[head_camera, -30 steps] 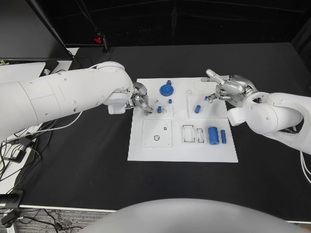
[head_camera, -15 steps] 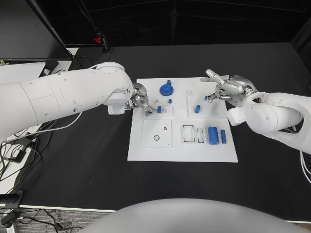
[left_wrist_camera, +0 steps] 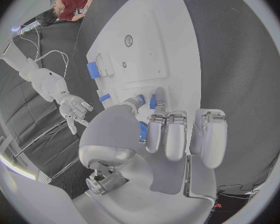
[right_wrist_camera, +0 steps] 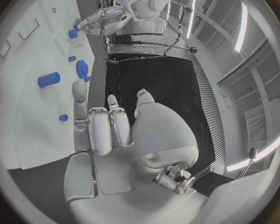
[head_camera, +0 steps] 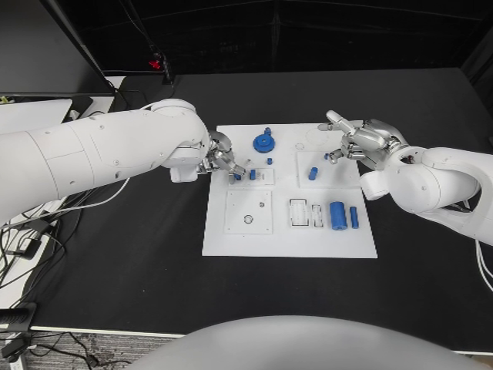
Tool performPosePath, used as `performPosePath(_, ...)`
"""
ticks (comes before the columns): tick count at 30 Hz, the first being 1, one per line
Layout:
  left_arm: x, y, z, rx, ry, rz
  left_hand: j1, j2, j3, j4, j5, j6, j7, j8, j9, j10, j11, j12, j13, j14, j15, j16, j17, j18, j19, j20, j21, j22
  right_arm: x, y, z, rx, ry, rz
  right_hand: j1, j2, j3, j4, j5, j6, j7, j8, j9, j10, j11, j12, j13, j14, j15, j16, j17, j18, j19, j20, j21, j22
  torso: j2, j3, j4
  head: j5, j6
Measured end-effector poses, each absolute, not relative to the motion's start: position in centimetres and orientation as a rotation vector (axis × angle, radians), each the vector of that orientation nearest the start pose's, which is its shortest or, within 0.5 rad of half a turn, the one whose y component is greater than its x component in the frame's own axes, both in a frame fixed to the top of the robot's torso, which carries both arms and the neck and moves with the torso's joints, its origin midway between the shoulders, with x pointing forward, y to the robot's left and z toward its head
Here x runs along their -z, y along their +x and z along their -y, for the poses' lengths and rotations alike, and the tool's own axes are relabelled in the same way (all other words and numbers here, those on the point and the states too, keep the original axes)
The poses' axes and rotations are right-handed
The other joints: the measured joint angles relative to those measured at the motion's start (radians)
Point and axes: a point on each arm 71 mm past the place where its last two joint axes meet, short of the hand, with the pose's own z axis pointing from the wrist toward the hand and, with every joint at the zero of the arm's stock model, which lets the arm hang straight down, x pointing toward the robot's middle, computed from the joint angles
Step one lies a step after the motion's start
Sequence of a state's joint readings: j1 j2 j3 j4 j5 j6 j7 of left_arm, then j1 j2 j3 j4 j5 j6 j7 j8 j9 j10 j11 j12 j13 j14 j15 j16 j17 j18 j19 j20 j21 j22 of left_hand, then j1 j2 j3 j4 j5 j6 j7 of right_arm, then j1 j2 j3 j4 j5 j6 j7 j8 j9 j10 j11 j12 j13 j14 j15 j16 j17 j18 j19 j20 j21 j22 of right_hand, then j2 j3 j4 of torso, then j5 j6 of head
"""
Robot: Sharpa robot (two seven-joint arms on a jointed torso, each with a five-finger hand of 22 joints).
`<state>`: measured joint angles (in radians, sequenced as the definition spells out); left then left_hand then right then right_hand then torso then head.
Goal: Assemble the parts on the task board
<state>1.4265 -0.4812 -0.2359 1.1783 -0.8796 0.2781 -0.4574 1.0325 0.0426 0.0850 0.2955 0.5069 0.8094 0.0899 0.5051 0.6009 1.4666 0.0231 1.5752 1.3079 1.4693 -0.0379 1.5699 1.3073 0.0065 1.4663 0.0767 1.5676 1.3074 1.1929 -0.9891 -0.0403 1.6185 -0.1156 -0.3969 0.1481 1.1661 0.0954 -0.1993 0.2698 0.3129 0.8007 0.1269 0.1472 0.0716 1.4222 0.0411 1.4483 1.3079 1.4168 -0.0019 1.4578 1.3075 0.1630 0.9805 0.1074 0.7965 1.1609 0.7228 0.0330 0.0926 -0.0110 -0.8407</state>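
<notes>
We see the flat white rectangular task board [head_camera: 289, 202] lying in the middle of the black counter [head_camera: 424, 100], with small blue plastic parts spread over it. Our left hand [head_camera: 220, 159] is at the board's far left corner, its fingers open beside a short blue peg [head_camera: 238, 176] that stands at a small square recess; a second blue peg [head_camera: 252, 174] stands just beside it. Our right hand [head_camera: 357, 144] hovers at the board's far right edge with fingers partly spread and nothing in them that we can make out.

The blue gear-shaped wheel [head_camera: 264, 142] stands near the far edge, a stubby blue pin [head_camera: 312, 173] sits right of centre, and the fat blue cylinder [head_camera: 337, 215] lies beside a slim blue bar [head_camera: 354, 216] near the board's right side.

These pieces look light, rigid and smooth (likely slippery against metal fingers), so we would take each by its sides, near the top, and keep it upright.

The left wrist view shows the fingers up close: a gap [left_wrist_camera: 152, 102] between fingertip and thumb, which the head view leaves half hidden. The right wrist view shows the wheel [right_wrist_camera: 83, 68] and pin [right_wrist_camera: 48, 79] from the side, and the hand [right_wrist_camera: 105, 122] bare.
</notes>
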Motion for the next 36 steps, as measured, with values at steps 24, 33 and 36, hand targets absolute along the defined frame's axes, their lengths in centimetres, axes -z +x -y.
performPosePath(24,19.23,54.35,-13.6,0.445,-0.094,-2.372,-0.022,0.009,-0.028,-0.004,-0.023,-0.054,0.007,0.018,0.012,-0.004,0.004,0.0,0.0,-0.003,0.004,0.0,0.0,0.0,0.0,0.0,0.0,0.0,18.9,46.85,25.73,-1.247,1.188,-1.584,0.0,0.0,0.0,0.0,0.0,0.0,0.0,0.0,0.0,0.0,0.0,0.0,0.0,0.0,0.0,0.0,0.0,0.0,0.0,0.0,0.0,0.0,0.0,-0.0001,-0.0007,-0.001,0.0)
performPosePath(33,19.29,54.39,-13.6,0.446,-0.097,-2.368,0.017,0.024,-0.028,-0.004,0.002,-0.057,0.007,0.035,0.02,-0.004,0.004,0.0,0.0,-0.003,0.004,0.0,0.0,0.0,0.0,0.0,0.0,0.0,18.91,46.85,25.74,-1.246,1.188,-1.584,0.0,0.0,0.0,0.0,0.0,0.0,0.0,0.0,0.0,0.0,0.0,0.0,0.0,0.0,0.0,0.0,0.0,0.0,0.0,0.0,0.0,0.0,0.0,0.0,-0.0008,-0.001,0.0)
performPosePath(36,19.31,54.37,-13.6,0.445,-0.095,-2.371,0.024,0.023,-0.028,-0.004,0.002,-0.057,0.007,0.04,0.021,-0.004,0.004,0.0,0.0,-0.003,0.004,0.0,0.0,0.0,0.0,0.0,0.0,0.0,18.91,46.85,25.76,-1.246,1.188,-1.584,0.0,0.0,0.0,0.0,0.0,0.0,0.0,0.0,0.0,0.0,0.0,0.0,0.0,0.0,0.0,0.0,0.0,0.0,0.0,0.0,0.0,0.0,0.0,0.0,-0.0008,-0.002,-0.001)
